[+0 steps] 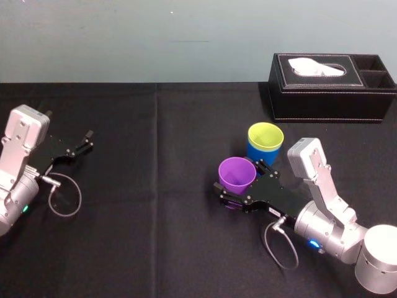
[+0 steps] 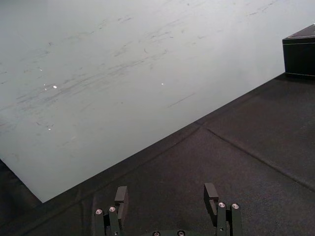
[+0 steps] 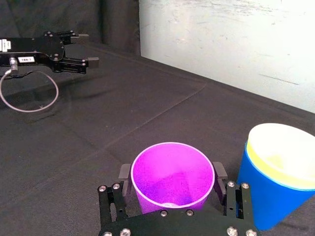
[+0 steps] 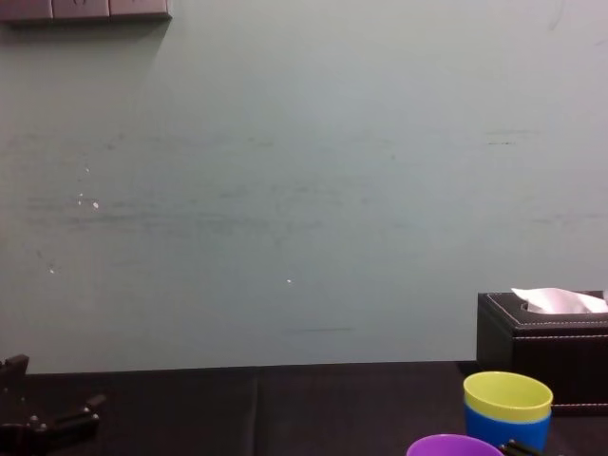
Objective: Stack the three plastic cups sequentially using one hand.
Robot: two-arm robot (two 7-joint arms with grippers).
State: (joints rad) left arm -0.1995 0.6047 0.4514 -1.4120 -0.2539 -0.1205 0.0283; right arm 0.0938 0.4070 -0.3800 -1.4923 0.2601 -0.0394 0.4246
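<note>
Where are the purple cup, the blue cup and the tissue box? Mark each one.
purple cup (image 3: 172, 177), right wrist view, inner wall.
blue cup (image 3: 267, 197), right wrist view, outer side wall.
tissue box (image 1: 329, 105), head view, front face.

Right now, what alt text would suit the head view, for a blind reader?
The right gripper is open around the purple cup beside the yellow cup nested in the blue cup. A tissue box stands behind; the left gripper is open, far left.

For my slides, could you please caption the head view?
Right gripper is open around the purple cup beside the yellow-green cup nested in the blue cup; left gripper parked, open.
</note>
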